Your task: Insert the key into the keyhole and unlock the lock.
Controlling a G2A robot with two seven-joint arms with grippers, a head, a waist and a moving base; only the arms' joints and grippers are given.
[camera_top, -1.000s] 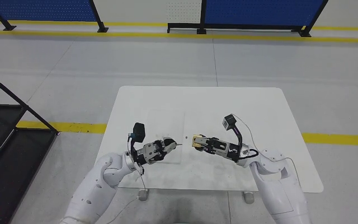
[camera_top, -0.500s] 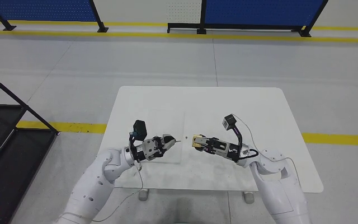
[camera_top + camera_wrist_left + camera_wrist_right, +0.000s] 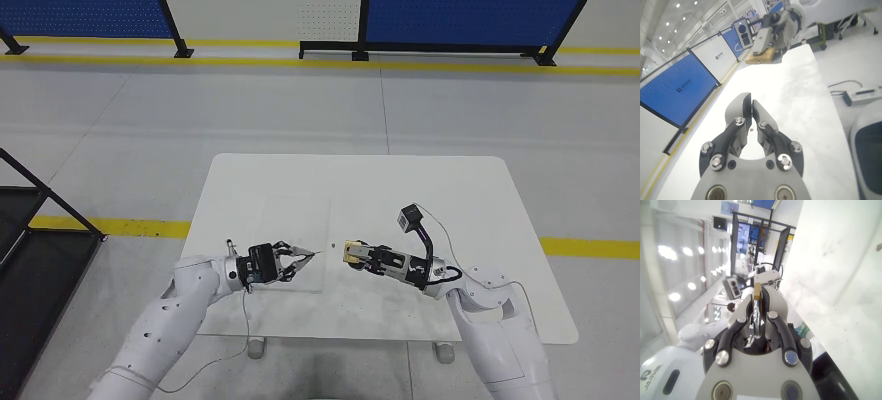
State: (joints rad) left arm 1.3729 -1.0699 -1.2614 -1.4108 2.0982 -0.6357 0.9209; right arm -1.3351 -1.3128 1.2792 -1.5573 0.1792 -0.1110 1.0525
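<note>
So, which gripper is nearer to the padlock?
Right. The right gripper is shut on the padlock, holding it over the table. The left gripper, shut on the key, is apart from it across a gap, pointing at it.

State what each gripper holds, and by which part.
The right gripper clamps the padlock at its shackle end, brass body sticking out. The left gripper pinches the thin key; which part is hidden.

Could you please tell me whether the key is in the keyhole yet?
Out: the key in the left gripper sits apart from the lock in the right gripper, table showing between them.
</note>
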